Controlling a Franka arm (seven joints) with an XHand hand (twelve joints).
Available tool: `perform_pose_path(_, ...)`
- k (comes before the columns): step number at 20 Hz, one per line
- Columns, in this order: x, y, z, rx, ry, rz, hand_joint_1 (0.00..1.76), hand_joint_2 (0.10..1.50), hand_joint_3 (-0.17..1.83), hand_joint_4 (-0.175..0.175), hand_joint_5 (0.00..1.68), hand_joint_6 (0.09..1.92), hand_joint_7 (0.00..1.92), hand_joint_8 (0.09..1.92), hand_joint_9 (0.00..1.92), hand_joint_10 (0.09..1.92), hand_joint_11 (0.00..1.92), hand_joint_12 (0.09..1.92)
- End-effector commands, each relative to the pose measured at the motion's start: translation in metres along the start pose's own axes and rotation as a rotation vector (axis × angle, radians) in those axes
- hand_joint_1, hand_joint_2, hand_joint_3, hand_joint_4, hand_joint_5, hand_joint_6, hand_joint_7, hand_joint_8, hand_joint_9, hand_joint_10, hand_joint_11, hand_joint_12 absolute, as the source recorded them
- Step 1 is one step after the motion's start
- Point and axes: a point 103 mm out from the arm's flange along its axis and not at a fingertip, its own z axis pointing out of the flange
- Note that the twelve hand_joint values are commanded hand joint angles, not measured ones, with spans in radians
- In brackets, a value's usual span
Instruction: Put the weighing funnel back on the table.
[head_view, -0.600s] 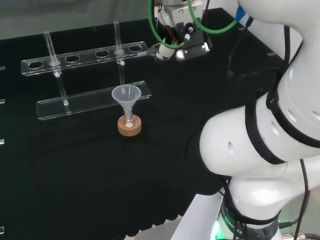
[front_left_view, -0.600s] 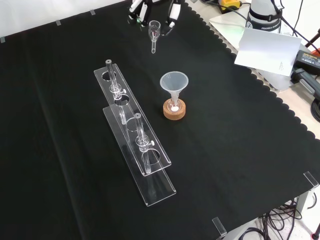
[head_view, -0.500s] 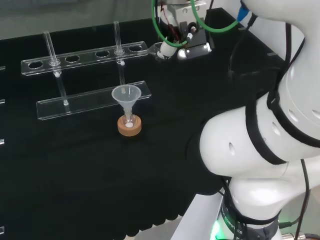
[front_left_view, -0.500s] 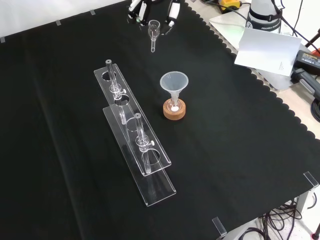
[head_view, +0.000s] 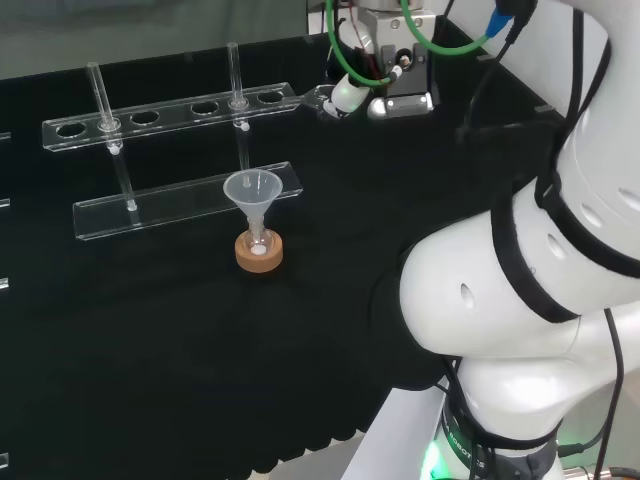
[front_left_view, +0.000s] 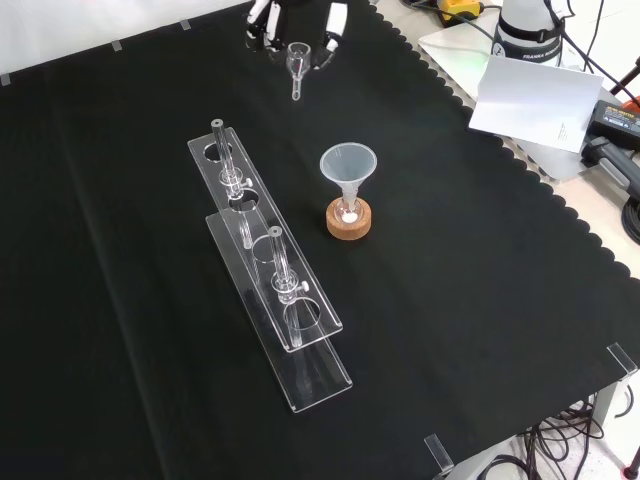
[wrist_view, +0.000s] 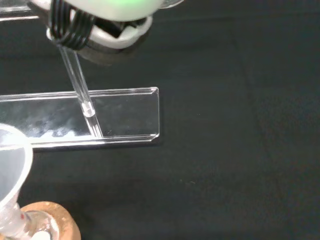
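Robot hand (front_left_view: 334, 22) entered at the top edge of the front view, above the far part of the black cloth (front_left_view: 480, 300); its fingers (front_left_view: 260, 18) were curled downwards on both sides of the weighing funnel (front_left_view: 296, 60) and held the wide end of it between them; the short stem pointed down towards the cloth; the stem did not touch the cloth. In the same view the weighing funnel was well apart from the funnel (front_left_view: 348, 162), which stood mouth up with its stem in a small flask (front_left_view: 348, 212) on a cork ring (front_left_view: 349, 224); just to the left of this ring lay a long clear rack (front_left_view: 300, 320) with two thin glass tubes (front_left_view: 277, 255) upright in it.
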Motion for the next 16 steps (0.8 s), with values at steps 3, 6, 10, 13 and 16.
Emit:
perform_pose_path(3,-0.052,0.039,0.007,-0.018,0.096,0.043,1.13,0.7,0.52,0.175,1.36,0.46,0.52,0.72,1.06,0.24,0.97,0.92)
perform_pose_path(6,-0.068,0.055,0.01,-0.015,0.112,0.059,1.13,0.7,0.52,0.175,1.36,0.46,0.52,0.72,1.06,0.24,0.97,0.92)
perform_pose_path(10,-0.081,0.076,0.015,-0.012,0.127,0.068,1.13,0.7,0.52,0.175,1.36,0.46,0.52,0.72,1.06,0.24,0.97,0.92)
perform_pose_path(13,-0.089,0.09,0.022,-0.006,0.132,0.078,1.13,0.7,0.52,0.175,1.36,0.46,0.52,0.72,1.07,0.24,0.97,0.92)
perform_pose_path(16,-0.099,0.103,0.029,0.009,0.138,0.091,1.13,0.7,0.52,0.175,1.36,0.46,0.52,0.72,1.07,0.24,0.97,0.92)
